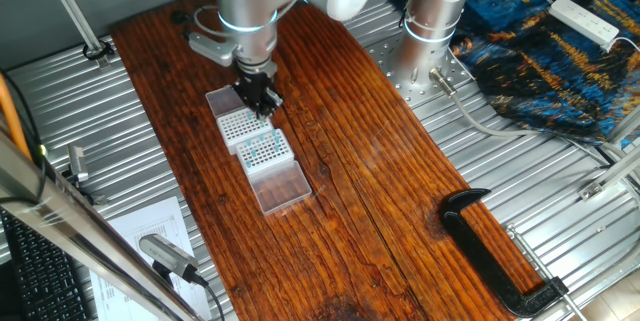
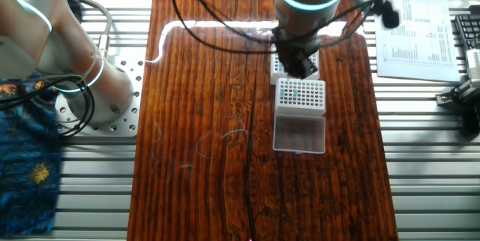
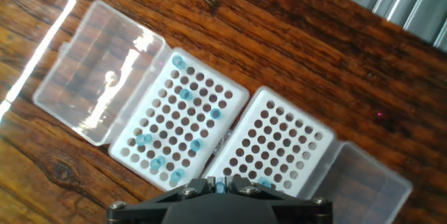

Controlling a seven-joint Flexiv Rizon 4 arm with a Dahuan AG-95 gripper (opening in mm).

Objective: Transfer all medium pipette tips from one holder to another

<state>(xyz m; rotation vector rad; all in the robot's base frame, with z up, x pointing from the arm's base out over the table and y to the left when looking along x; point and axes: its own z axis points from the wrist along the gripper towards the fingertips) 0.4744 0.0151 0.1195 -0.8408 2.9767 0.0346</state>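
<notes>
Right then, my pincer [image 3: 222,182] hung over the right rack [image 3: 269,144], clamped on one tip [image 3: 221,181] pointing straight down at its holes.

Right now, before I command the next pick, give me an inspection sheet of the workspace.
Surface: wooden board on a ribbed metal table; glare along its far edge.
Job's things: two white racks side by side, lids open. One rack holds about eight scattered medium pipette tips; the other rack shows one tip at its near edge, the rest of its holes bare.
Clutter: black clamp, printed papers.
Gripper: gripper low over the racks' junction; hand view shows a blue tip at the fingers; closure unclear.
Cables: white power strip; black cables hanging by the arm.
Surroundings: blue patterned cloth.
</notes>
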